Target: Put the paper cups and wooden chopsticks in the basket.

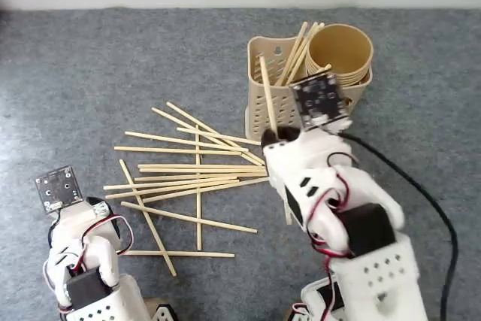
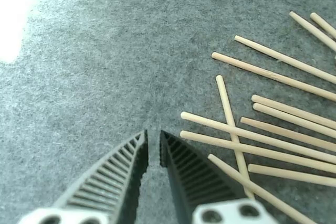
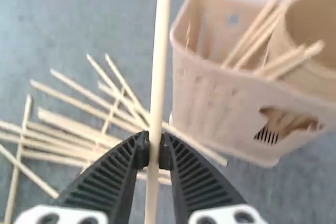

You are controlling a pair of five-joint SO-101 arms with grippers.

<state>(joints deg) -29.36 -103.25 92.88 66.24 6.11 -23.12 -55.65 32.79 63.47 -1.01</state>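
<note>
Cut off at both edges in the right wrist view, pale straight chopstick (image 3: 160,51) pinched by right gripper (image 3: 154,139) beside basket (image 3: 210,103); left gripper (image 2: 153,135) closed to a sliver, empty.

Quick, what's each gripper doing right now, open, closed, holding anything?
Left gripper: closed, holding nothing.
Right gripper: closed on a chopstick.

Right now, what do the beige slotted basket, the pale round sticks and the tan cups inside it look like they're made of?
The beige slotted basket looks like moulded plastic, matte, with even cut slots. The pale round chopsticks look like bare wood or bamboo, dull and unvarnished. The tan stacked cups are probably kraft paper: dull, thin nested rims.
</note>
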